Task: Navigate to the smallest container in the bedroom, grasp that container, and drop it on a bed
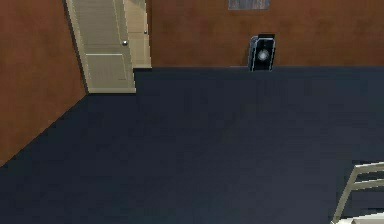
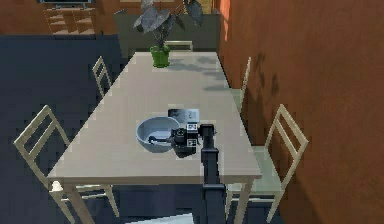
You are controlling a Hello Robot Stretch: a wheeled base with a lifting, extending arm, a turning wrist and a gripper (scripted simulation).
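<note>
Bowl (image 2: 158,133), pale grey and round, is sitting on the near half of the long dining table (image 2: 150,90), and it is looking like the container the task means. The gripper (image 2: 174,141) is reaching in at the bowl's right side, at the end of the arm (image 2: 210,185). With the bowl resting on the tabletop right at the fingers, I cannot tell whether the pincer is grasping anything.

Judging from here, a skewed approach is risking pushing the bowl along the smooth top instead of lifting it. It could also be nudging the small dark-and-white object (image 2: 186,114) lying just beyond. The chairs are crowding both sides, the near right chair (image 2: 282,140) especially, so a turning base could be catching one. The setting is looking more like a dining area than a bedroom, so this may be the wrong container.

Writing on any of these things is too small to read.
</note>
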